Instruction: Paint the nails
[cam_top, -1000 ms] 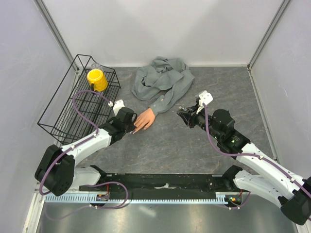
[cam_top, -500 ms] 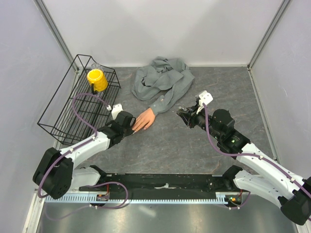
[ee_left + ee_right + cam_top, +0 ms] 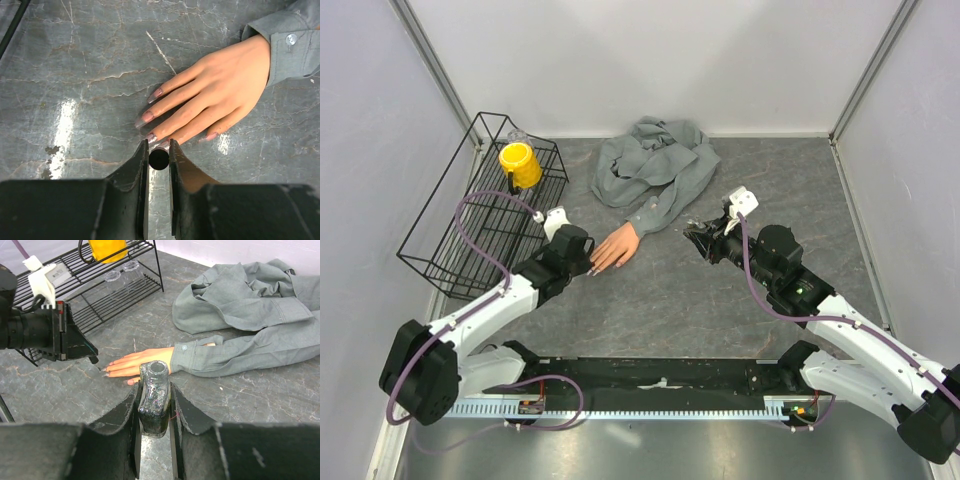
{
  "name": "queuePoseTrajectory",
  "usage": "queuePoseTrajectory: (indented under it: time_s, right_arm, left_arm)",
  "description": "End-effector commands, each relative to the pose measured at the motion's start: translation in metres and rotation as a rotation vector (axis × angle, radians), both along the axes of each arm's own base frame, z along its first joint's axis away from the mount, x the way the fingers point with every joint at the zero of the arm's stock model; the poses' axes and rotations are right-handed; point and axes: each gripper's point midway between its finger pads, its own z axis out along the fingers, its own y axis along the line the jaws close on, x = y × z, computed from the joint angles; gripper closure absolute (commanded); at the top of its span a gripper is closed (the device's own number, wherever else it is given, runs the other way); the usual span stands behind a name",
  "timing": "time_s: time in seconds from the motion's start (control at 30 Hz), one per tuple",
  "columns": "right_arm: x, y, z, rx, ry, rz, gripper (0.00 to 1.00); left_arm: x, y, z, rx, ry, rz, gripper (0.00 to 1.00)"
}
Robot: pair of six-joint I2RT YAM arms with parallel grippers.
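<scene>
Nails [image 3: 146, 117]: on a peach mannequin hand [image 3: 220, 90] lying palm down near the middle of the desk [image 3: 720, 320], a little toward the left edge. Its fingertips aim at the near left corner.

Sleeve [image 3: 292, 45]: grey and buttoned at the wrist. It runs back to a shirt [image 3: 655, 165] heaped by the far edge.

Left end effector [image 3: 159, 143]: clenched on a small dark round piece [image 3: 159, 159] seen end-on, probably the brush's handle. No bristles show. It sits right at the fingertips, just beside the 3rd nail counted from the far side.

Right end effector [image 3: 155, 388]: clamped on a dark glittery bottle [image 3: 153, 407], upright with its neck uncapped. It is held toward the right half of the desk, apart from the hand.

Done, as I judge it: the bottle is open and the applicator is out and at the fingers. From the left wrist view, 5 nails show a mauve-pink tint, and the 3rd has a wet, silvery shine, so some polish looks to be on.

Left, as I judge it: I cannot tell whether each coat is full. The 5th nail, likely the thumb's, is in sight too. I would put it somewhere mid-task, with nails left to cover or finish and the brush to go back in the bottle.

Elsewhere: a wire rack [image 3: 440, 235] with a yellow cup [image 3: 520, 163] stands along the left edge near the far corner, playing no part.
</scene>
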Motion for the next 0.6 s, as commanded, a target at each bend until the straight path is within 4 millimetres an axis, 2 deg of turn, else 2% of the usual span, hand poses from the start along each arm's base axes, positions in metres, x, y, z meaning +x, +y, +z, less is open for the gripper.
queuePoseTrajectory:
  time_s: [0.0, 0.23, 0.57]
  right_arm:
    - [0.000, 0.001, 0.015, 0.047, -0.039, 0.005, 1.00]
    - [0.001, 0.001, 0.013, 0.043, -0.036, 0.004, 1.00]
    - [0.001, 0.001, 0.013, 0.043, -0.036, 0.004, 1.00]
  left_arm:
    - [0.016, -0.008, 0.007, -0.004, -0.029, -0.011, 0.98]
    - [0.029, -0.017, 0.003, -0.005, -0.029, -0.018, 0.98]
    - [0.030, -0.021, -0.001, -0.015, -0.019, -0.028, 0.98]
